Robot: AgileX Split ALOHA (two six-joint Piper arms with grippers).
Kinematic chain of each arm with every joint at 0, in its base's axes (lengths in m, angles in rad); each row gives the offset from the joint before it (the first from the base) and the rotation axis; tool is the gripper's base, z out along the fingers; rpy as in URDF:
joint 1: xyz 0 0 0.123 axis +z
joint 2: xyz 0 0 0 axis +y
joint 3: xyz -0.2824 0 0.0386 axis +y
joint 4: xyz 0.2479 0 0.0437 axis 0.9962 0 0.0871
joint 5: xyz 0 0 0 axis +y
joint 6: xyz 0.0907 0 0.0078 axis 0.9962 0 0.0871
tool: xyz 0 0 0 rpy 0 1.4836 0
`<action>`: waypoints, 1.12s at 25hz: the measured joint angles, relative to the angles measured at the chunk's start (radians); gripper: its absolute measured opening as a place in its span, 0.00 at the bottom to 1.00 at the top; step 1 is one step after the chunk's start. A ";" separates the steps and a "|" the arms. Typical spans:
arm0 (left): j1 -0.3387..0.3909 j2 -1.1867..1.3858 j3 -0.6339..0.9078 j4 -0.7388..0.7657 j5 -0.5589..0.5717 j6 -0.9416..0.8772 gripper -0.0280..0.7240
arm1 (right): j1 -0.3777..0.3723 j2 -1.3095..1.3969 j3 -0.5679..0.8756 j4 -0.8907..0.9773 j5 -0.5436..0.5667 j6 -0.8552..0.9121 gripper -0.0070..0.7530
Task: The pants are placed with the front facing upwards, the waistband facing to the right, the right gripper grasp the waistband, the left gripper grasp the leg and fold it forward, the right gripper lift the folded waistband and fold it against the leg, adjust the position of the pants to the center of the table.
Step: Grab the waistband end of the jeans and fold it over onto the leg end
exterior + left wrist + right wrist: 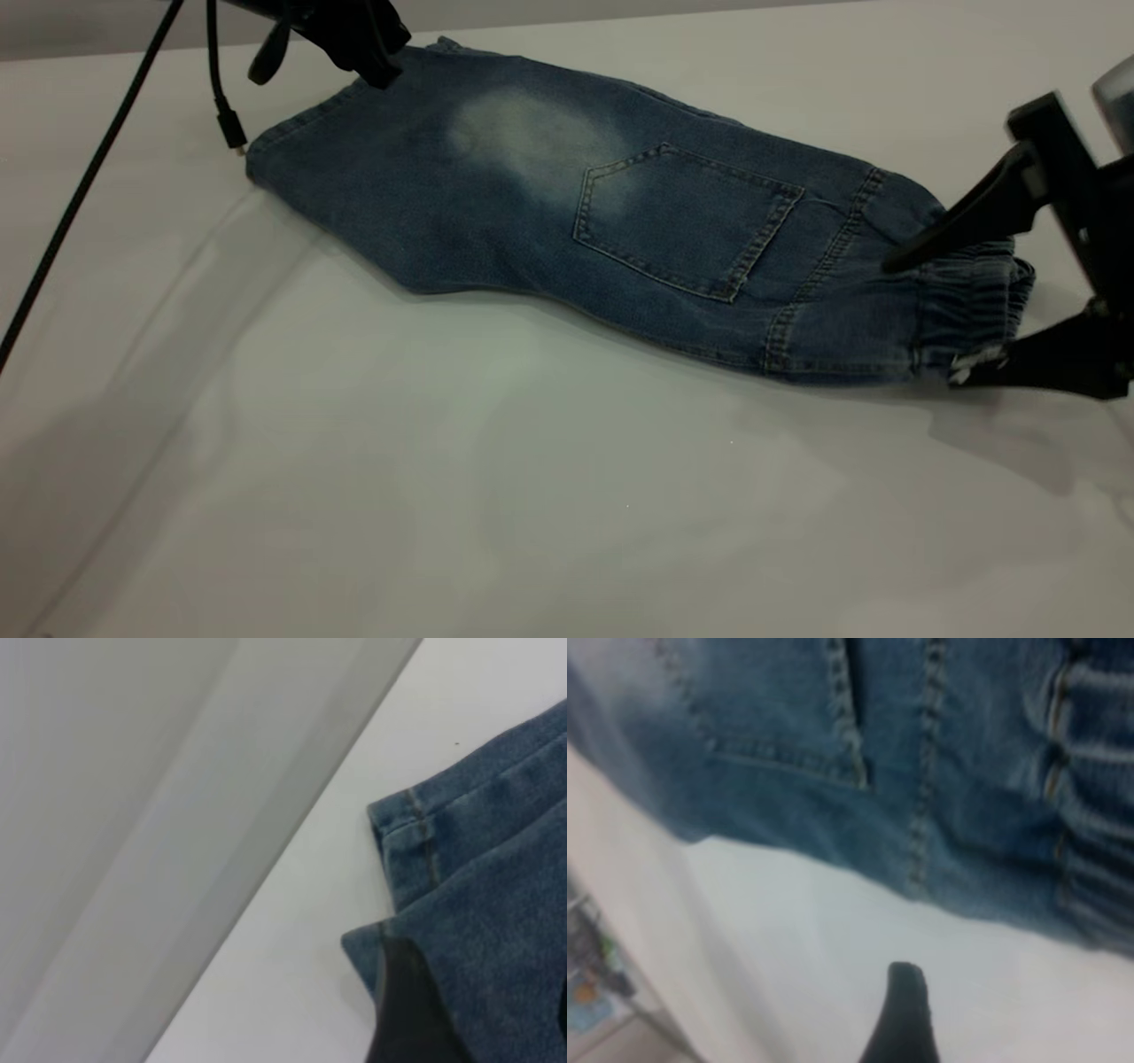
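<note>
The pants (549,213) lie flat on the white table (532,496), pocket side up, leg hem at the far left. The gathered waistband (970,297) points right. My right gripper (921,321) stands open astride the waistband, one finger resting on top and the other at its near edge. In the right wrist view one finger (904,1019) shows over bare table beside the pants (859,753). My left gripper (372,62) hovers at the far corner of the leg hem. Its finger (403,1010) lies over the denim hem (478,904), with the jaws apart.
A black cable with a loose plug (232,133) dangles near the hem's left corner. A second cable (80,195) runs diagonally across the left side. The table's far edge (620,22) lies just behind the pants. White surface stretches in front of them.
</note>
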 joint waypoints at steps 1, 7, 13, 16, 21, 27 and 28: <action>-0.001 0.000 0.000 0.000 0.000 0.000 0.54 | 0.001 0.007 0.000 0.014 -0.010 -0.002 0.70; -0.001 0.000 0.000 0.000 0.000 0.000 0.54 | -0.003 0.050 0.003 0.049 -0.024 0.014 0.70; -0.001 0.000 0.000 0.000 -0.004 0.002 0.54 | -0.003 0.071 0.003 0.017 0.062 0.045 0.70; -0.001 0.000 0.000 0.000 -0.007 0.002 0.54 | -0.003 0.071 0.003 0.042 0.062 0.026 0.70; -0.001 0.000 0.000 0.000 -0.009 0.002 0.54 | -0.003 0.071 0.004 0.047 -0.062 0.002 0.70; -0.001 0.000 0.000 0.000 -0.022 -0.001 0.54 | -0.003 0.071 0.004 0.050 -0.057 0.000 0.76; -0.001 0.000 0.000 0.000 -0.022 -0.004 0.54 | -0.003 0.071 0.004 0.055 -0.058 0.000 0.79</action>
